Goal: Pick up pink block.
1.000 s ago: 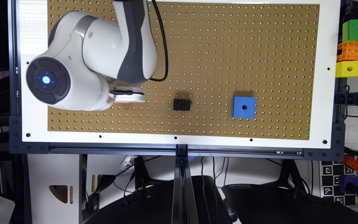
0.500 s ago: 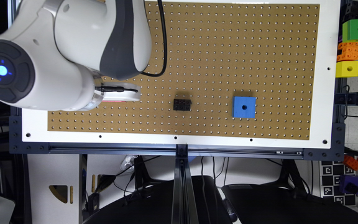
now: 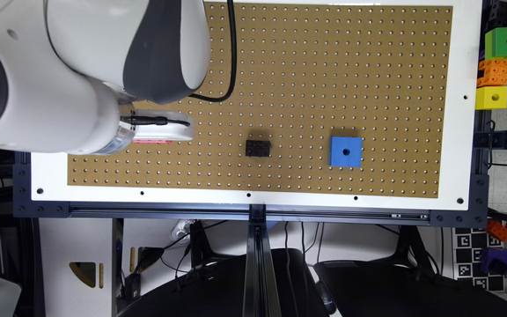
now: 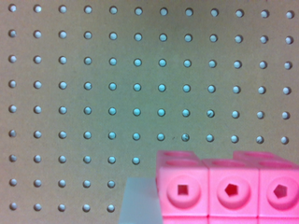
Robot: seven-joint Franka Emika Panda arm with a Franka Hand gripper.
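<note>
The exterior view looks straight down from high above the desk [image 3: 464, 132], taking in the whole brown pegboard [image 3: 324, 66], with the arm [image 3: 60, 66] looming close under the lens. The wrist view sits very near the pegboard, facing its holes at a slight slant. Both views share the pink block [image 3: 152, 141] [image 4: 224, 186] and the board around it.

No readable text, brand or number appeared anywhere; the only signs were black-and-white square fiducial markers [image 3: 468, 255] on a panel below the pegboard's corner.
</note>
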